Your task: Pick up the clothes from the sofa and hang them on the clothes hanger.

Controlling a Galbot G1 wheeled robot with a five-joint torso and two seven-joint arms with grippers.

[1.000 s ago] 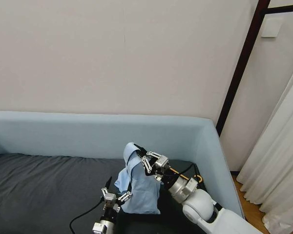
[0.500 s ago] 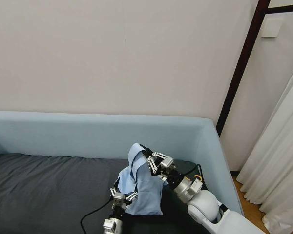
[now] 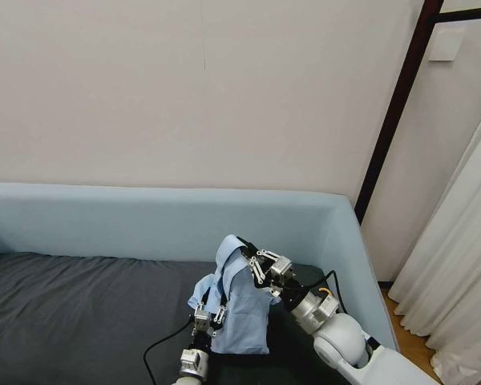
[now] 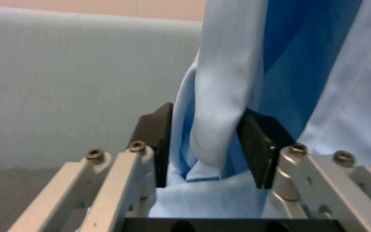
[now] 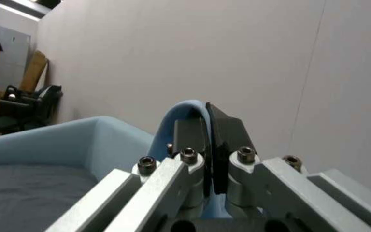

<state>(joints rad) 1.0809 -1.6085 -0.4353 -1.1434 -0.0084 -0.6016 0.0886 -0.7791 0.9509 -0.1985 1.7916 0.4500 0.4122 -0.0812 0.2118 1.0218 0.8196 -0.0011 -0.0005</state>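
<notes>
**Operator:** Where is the blue garment [image 3: 242, 317] being held?

**Manual:** Above the right end of the sofa [image 3: 104, 220]. Its top is being pinched by the closed right gripper [image 3: 252, 261], and a lower fold is being clamped by the left gripper [image 3: 207, 318].

**Operator:** How is the lift best done?

**Manual:** Raising both arms together is being advised, lest either fold be pulled free.

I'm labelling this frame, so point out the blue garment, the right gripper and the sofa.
blue garment [image 3: 244, 321], head view, hanging front panel.
right gripper [image 3: 248, 253], head view, midway between its jaws.
sofa [image 3: 144, 220], head view, backrest.

Soft even indoor light, bright pale wall [image 3: 184, 88], dim shadowed sofa seat [image 3: 64, 305]
</notes>
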